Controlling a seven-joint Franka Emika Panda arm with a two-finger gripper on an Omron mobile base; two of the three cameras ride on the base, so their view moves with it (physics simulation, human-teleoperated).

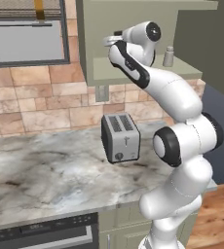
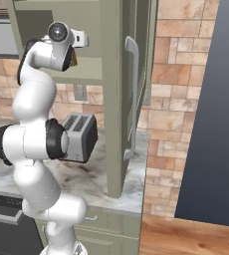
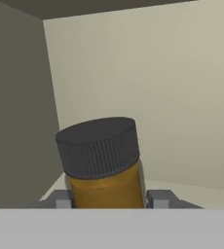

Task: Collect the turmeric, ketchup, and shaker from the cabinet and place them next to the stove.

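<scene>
so the turmeric [image 3: 103, 165] jar sits right between the fingertips [image 3: 158, 198] of the gripper [image 3: 109, 200], inside the cabinet [image 3: 182, 97], jaws clamped on its sides

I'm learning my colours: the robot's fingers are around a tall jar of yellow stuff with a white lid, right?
Not quite: the lid is dark grey, not white. The hand view shows the gripper with a fingertip either side of the tall amber-yellow turmeric jar inside the sage-green wall cabinet.

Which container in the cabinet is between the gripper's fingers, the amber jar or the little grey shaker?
The amber turmeric jar with the dark lid: it sits between the gripper fingers. The grey shaker stands apart on the cabinet shelf.
</scene>
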